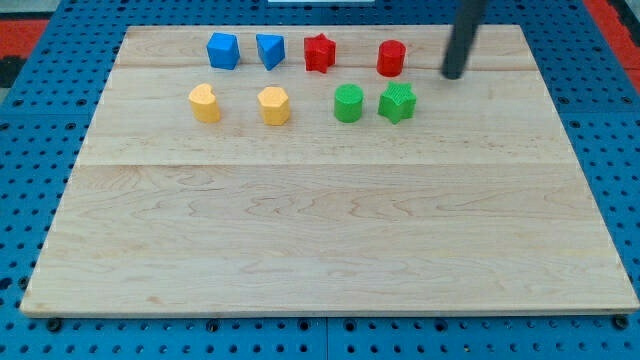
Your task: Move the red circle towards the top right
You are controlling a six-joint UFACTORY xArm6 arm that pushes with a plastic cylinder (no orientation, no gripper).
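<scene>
1. The wooden surface (330, 230) lies on a blue pegboard (40, 120) and carries eight small blocks, all gathered in two rows near the view's top.
2. The red circle (391, 58) stands at the right end of the upper row, apart from every other block.
3. The rod comes in from the view's top edge, and the tip (454, 75) rests on the surface to the view's right of the red circle, near it but with a clear gap of bare wood between them.
4. The arm carries no jaws, only the rod, so there is no open or closed state to tell.
5. To the view's left of the red circle in the same row stands a red star (319, 52), then a blue block of roughly triangular shape (270, 50), then a blue cube (222, 50).
6. Just below the red circle stands a green star-like block (397, 102), close to it but not touching.
7. To the left of that one is a green circle (348, 103), then a yellow hexagon-like block (273, 105), then a yellow heart-like block (204, 103).
8. Between the red circle and the surface's top right corner, only the rod stands on the wood.
</scene>
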